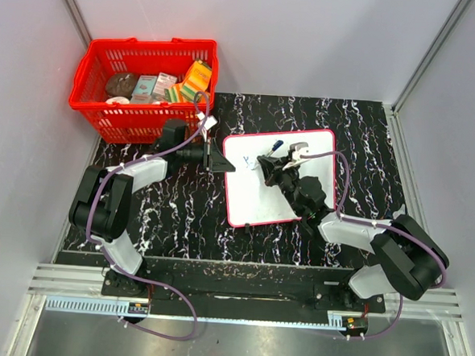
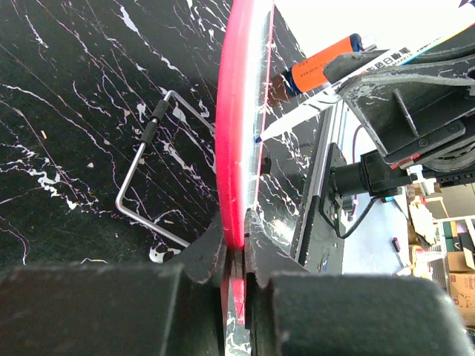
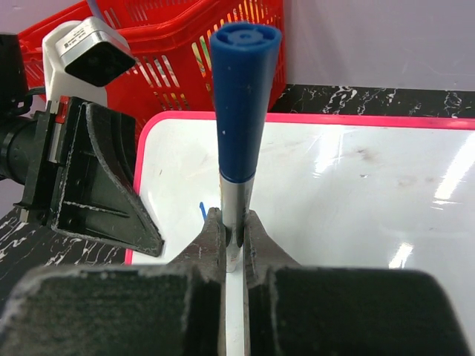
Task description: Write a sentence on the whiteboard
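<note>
The whiteboard (image 1: pixel 280 198), white with a thin red frame, stands tilted on the black marbled table. My left gripper (image 1: pixel 225 163) is shut on its left edge. In the left wrist view the jaws (image 2: pixel 236 248) pinch the red frame (image 2: pixel 236 133) seen edge-on. My right gripper (image 1: pixel 273 169) hovers over the board's upper left part, shut on a marker (image 3: pixel 239 111) with a blue end cap; the jaws (image 3: pixel 236 233) clamp its pale barrel. The marker's tip (image 2: pixel 261 136) points down at the board. Of the sentence, only a few short blue strokes show beside the marker.
A red basket (image 1: pixel 136 125) holding several packets stands at the back left, just beyond the left arm. A bent metal wire with a black sleeve (image 2: pixel 148 174) juts from the board's back. Grey walls close in the table on three sides.
</note>
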